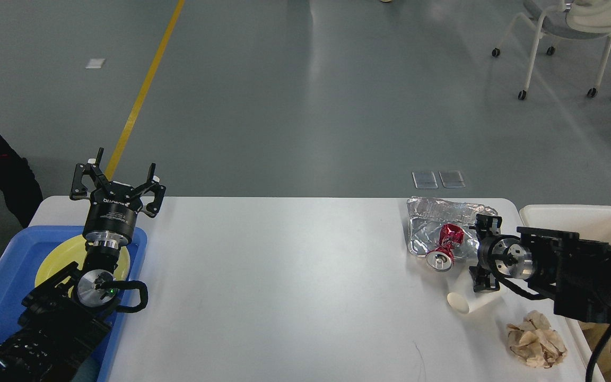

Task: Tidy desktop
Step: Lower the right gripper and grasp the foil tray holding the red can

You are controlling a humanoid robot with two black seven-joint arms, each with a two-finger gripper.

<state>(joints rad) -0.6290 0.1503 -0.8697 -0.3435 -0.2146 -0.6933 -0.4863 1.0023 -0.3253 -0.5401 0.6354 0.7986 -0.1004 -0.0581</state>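
Note:
The white desktop fills the lower view. At its right end lie a crumpled foil tray, a crushed red can on the foil's near edge, a white paper cup on its side, and a wad of crumpled brown paper. My right gripper comes in from the right and points left. It is open, with its jaws spread just right of the can and above the cup, and it holds nothing. My left gripper is open and empty, raised over the far end of the blue tray.
The blue tray sits at the desktop's left end and holds a yellow plate. A cream-white bin stands off the right edge behind my right arm. A wheeled chair stands far back on the grey floor.

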